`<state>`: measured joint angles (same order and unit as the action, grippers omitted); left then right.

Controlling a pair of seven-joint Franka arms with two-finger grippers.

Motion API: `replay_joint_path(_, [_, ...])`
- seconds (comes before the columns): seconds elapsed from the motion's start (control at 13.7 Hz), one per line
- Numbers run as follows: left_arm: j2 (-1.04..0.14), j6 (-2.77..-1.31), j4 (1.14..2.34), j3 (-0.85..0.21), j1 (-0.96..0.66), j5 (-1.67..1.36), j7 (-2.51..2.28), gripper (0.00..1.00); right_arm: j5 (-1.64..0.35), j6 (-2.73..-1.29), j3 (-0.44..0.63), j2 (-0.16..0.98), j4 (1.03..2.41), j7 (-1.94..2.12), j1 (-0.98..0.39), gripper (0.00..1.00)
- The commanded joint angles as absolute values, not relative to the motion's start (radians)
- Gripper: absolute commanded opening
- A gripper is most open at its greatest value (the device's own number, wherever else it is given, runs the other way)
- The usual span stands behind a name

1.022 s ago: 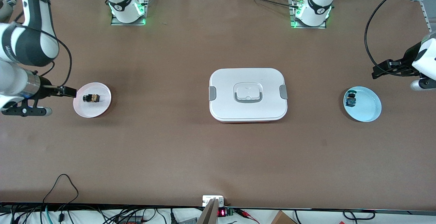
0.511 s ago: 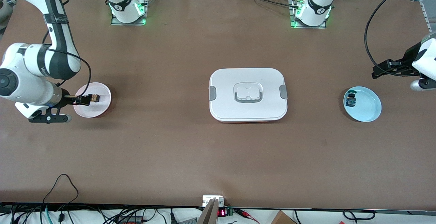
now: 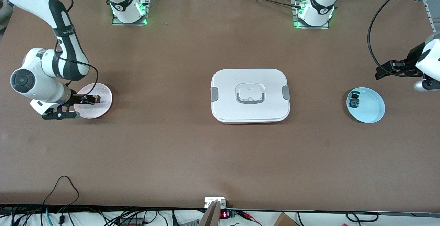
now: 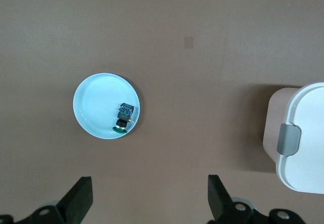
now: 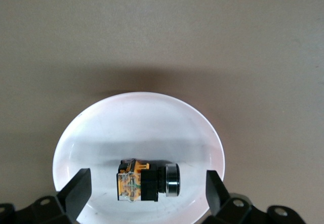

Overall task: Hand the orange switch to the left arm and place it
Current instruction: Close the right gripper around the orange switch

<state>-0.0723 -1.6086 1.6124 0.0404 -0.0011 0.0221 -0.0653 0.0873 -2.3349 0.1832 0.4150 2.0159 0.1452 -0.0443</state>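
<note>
- The orange switch (image 5: 147,180) lies on its side in a pale pink plate (image 3: 103,107) at the right arm's end of the table, about as far from the front camera as the box.
- In the right wrist view its orange and tan body sits at one end and its black barrel with a silvery ring at the other; it rests on the plate's floor, about in the middle.
- The right gripper (image 5: 144,193) hangs low over that plate, its fingers (image 5: 76,188) spread wide with the switch in the gap between them, touching neither finger.
- In the front view the right gripper (image 3: 90,99) reaches in over the plate from the table-end side, and the switch (image 3: 96,99) shows just at its tips.
- The right arm (image 3: 44,78) bends down from its base at the top of the front view, its elbow out over the table's end.
- The box (image 3: 250,95) stands shut in the middle of the table, well apart from both plates, a grey latch on each short side and a grey-rimmed handle recessed in its lid.
- A light blue plate (image 3: 371,111) lies at the left arm's end of the table; a small dark switch with a green cap (image 4: 123,117) rests in it near the rim on the box's side.
- The left gripper (image 4: 149,198) waits high above the table near the blue plate, jaws wide and holding nothing.
- In the left wrist view a corner of the box (image 4: 304,138) with one latch shows at the edge.
- The table (image 3: 220,157) is brown.
</note>
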Motion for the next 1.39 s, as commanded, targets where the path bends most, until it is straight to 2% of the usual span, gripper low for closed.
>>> replay_joint_path(0.0, [-0.066, -1.608, 1.615, 0.038, 0.002, 0.020, -0.048, 1.00, 0.083, -2.352, 0.178, 0.419, 2.028, 0.141, -0.040, 1.00])
replay_joint_path(0.73, [-0.066, -1.608, 1.615, 0.038, 0.003, 0.018, -0.048, 1.00, 0.080, -2.433, 0.176, 0.440, 2.115, 0.141, -0.041, 1.00])
replay_joint_path(1.31, [-0.066, -1.608, 1.615, 0.038, 0.003, 0.020, -0.048, 1.00, 0.083, -2.454, 0.176, 0.462, 2.125, 0.158, -0.028, 1.00])
